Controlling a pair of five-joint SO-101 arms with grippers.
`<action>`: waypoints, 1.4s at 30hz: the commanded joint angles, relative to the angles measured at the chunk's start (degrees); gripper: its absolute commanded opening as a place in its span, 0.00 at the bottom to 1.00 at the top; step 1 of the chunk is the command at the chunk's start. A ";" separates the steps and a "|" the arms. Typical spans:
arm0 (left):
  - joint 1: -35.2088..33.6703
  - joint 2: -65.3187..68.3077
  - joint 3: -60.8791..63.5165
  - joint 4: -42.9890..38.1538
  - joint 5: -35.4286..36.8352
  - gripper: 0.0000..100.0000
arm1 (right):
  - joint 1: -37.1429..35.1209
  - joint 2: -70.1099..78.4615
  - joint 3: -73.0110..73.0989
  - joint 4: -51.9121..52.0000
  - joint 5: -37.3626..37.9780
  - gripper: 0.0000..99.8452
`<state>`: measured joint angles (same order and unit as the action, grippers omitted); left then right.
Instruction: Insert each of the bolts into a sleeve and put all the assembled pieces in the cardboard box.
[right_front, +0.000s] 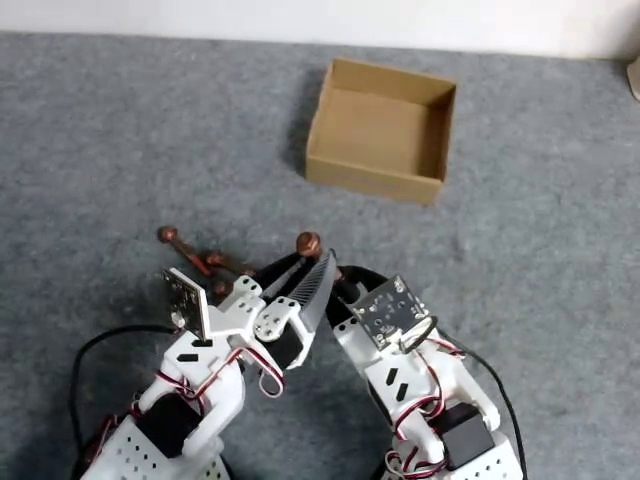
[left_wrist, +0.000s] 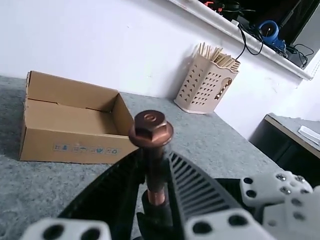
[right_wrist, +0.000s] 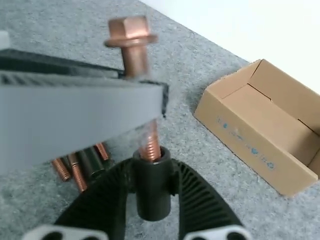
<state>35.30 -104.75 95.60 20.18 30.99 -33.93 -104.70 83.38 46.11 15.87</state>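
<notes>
Left wrist view: left end effector (left_wrist: 154, 161) narrowed on copper bolt (left_wrist: 151, 132), clamped at the shank, hex head upward. Right end effector (right_wrist: 152, 174) closed around black sleeve (right_wrist: 152, 192) directly under the bolt, threaded tip just entering the sleeve mouth. Loose bolts (right_wrist: 75, 172) lying on grey desk (right_front: 120, 150) close beside; cardboard box (right_front: 372, 183) well apart beyond.

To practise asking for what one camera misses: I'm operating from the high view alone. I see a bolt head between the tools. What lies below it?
Observer: The right tool holds a black sleeve upright, directly under the bolt.
Operator: Has the bolt entered it?
Observer: Its threaded end appears just inside the sleeve's mouth.
Operator: Who holds the bolt?
Observer: The left tool grips its shank, head up.
</notes>
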 joint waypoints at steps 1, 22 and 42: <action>0.75 0.31 0.92 -0.09 -0.44 0.01 | 0.92 -0.66 -1.45 -1.19 -0.44 0.00; -0.40 0.22 1.27 -0.26 -0.44 0.03 | -3.12 -0.66 -5.41 3.65 -0.26 0.00; -7.60 -0.04 -10.33 12.48 5.36 0.33 | -2.95 -0.66 -2.51 2.33 -0.18 0.00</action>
<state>31.43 -104.13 89.27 32.48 34.07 -36.13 -104.88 81.01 50.24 15.69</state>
